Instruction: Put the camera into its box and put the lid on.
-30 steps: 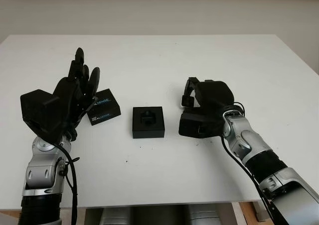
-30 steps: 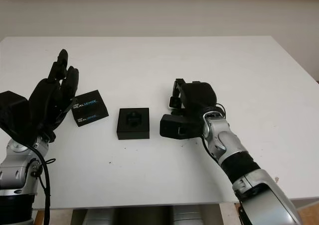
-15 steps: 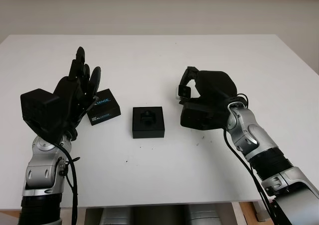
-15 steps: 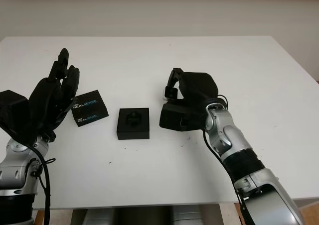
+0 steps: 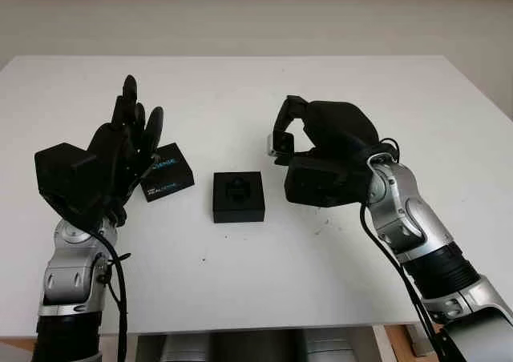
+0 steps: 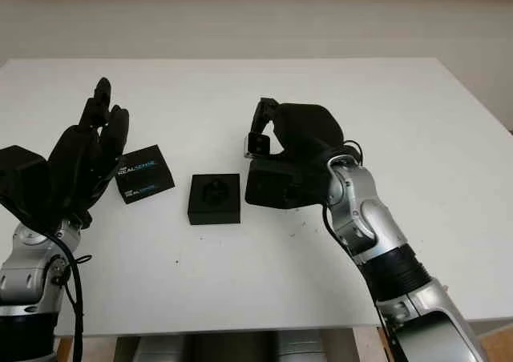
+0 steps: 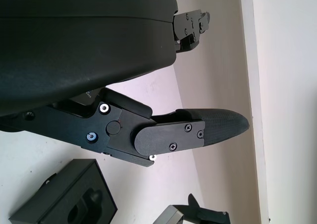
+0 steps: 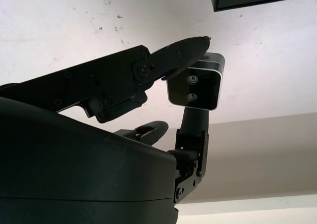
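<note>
— Where do we have the camera?

— We have the camera (image 5: 278,144), a small silver and black unit, pinched between the fingertips (image 8: 190,48) of our right hand (image 5: 321,158). It is lifted clear of the white desk (image 5: 264,90), just right of the middle, and from the wrist we see its front face with two lenses.

— And the box?

— The black box (image 5: 238,196) sits open on the desk near the middle, a little toward the front edge, just to the left of the held camera and below it. We can see the dark moulded insert inside it.

— The lid?

— The lid (image 5: 165,171), black with RealSense lettering, lies flat on the desk left of the box, apart from it.

— Our left hand?

— Our left hand (image 5: 120,150) is open and raised over the left part of the desk, partly covering the lid's left edge from the head camera, holding nothing.
</note>
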Motion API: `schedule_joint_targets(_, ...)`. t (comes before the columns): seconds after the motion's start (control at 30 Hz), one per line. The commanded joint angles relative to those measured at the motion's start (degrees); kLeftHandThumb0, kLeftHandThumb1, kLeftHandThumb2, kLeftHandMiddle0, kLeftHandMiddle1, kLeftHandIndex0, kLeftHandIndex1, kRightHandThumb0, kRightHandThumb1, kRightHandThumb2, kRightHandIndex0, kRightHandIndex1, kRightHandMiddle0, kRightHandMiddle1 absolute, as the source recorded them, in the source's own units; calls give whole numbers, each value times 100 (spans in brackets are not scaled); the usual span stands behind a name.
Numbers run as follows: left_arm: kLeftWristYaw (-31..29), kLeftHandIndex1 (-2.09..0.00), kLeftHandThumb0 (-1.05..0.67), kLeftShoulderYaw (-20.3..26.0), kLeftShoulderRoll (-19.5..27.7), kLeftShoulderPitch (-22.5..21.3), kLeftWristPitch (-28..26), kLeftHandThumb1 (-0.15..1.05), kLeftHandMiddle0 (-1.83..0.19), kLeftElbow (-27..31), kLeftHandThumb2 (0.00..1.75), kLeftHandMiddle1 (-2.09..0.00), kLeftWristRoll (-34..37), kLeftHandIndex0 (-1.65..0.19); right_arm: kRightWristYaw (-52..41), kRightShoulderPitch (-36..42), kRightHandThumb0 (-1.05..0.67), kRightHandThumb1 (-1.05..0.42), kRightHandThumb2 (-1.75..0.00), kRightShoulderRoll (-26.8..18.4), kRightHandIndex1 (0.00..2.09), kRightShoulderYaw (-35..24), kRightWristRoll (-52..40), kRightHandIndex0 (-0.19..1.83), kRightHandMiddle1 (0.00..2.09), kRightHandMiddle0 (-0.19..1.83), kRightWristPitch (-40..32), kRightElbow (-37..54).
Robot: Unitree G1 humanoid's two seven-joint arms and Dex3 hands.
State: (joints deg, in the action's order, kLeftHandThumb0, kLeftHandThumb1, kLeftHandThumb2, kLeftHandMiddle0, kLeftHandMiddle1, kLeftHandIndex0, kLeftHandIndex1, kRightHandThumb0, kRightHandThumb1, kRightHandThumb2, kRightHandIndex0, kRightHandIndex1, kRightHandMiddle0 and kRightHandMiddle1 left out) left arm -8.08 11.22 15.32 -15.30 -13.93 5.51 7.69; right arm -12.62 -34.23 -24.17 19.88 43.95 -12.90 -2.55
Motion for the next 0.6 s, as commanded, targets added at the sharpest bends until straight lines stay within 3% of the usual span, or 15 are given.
schedule_joint_targets(0.0,30,0,-75,-30,-18,-6,4,105,19,96,52,0,-19,19,-105,-65,-43,-105,-7,63,9,63,115,52,162,32,-81,239)
schedule_joint_targets(0.2,7,0,-74,-35,-53,15,78,105,19,81,54,0,14,19,-198,-83,-43,-104,-6,299,9,222,439,53,163,27,-282,410)
schedule_joint_targets(0.37,-25,0,-73,-43,-79,59,79,105,19,108,55,0,43,19,-250,-112,-43,-105,-7,514,14,353,677,63,176,29,-450,368)
schedule_joint_targets(0.57,7,0,-73,-70,-97,75,27,105,19,156,55,0,21,19,-334,-94,-41,-105,-7,800,11,368,763,57,176,28,-822,349)
